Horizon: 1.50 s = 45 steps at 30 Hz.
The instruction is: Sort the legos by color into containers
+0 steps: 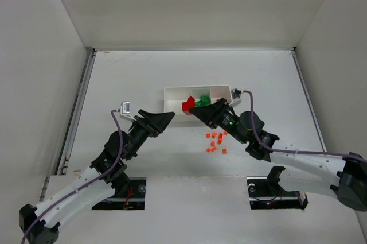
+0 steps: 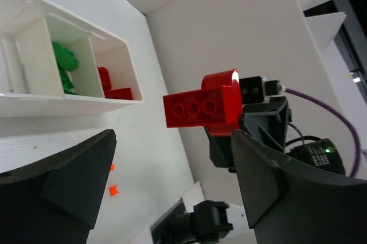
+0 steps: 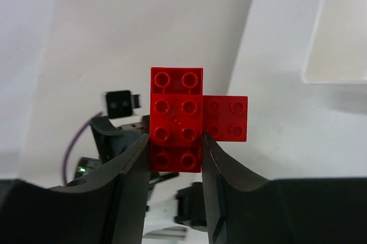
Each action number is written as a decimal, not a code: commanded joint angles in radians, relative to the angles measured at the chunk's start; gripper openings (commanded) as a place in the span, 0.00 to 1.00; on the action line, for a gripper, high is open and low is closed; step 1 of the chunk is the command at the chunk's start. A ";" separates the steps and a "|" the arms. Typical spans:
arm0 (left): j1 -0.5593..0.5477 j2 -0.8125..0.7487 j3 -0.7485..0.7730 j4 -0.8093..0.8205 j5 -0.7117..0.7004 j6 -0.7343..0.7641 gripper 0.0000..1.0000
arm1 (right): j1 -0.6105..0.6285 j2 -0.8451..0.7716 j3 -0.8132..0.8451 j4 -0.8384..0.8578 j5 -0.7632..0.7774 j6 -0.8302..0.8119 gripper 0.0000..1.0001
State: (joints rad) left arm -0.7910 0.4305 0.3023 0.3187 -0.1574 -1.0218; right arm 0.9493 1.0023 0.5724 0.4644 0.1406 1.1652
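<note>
Red bricks [image 3: 176, 112], two joined, are pinched in the right gripper [image 3: 175, 140], long axis running across its fingertips, underside toward the left gripper [image 2: 172, 140], which gapes wide and empty. They hang just at the white tray's [image 1: 174, 95] near wall, right arm nearer.

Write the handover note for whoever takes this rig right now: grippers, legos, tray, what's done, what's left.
Left gripper: open, empty, near the tray.
Right gripper: shut on a red brick, held in the air by the tray.
Tray: green legos in the middle compartment, red legos in an end one.
Orange bits: loose on the table.
Done: greens, some reds.
Left: drop the held brick with the reds, then sort the orange bits.
</note>
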 commanded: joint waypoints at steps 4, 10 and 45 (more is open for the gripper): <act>-0.044 0.031 -0.045 0.267 0.025 -0.138 0.83 | 0.006 0.114 0.004 0.304 -0.042 0.218 0.16; -0.056 0.045 -0.055 0.309 0.029 -0.164 0.84 | 0.016 0.134 -0.023 0.397 -0.030 0.269 0.17; 0.009 0.178 -0.031 0.425 0.050 -0.238 0.66 | 0.039 0.277 -0.072 0.586 -0.098 0.320 0.17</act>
State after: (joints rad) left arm -0.7876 0.6132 0.2485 0.6540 -0.1207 -1.2407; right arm 0.9768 1.2720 0.5068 0.9581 0.0544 1.4738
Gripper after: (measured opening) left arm 0.679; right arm 0.422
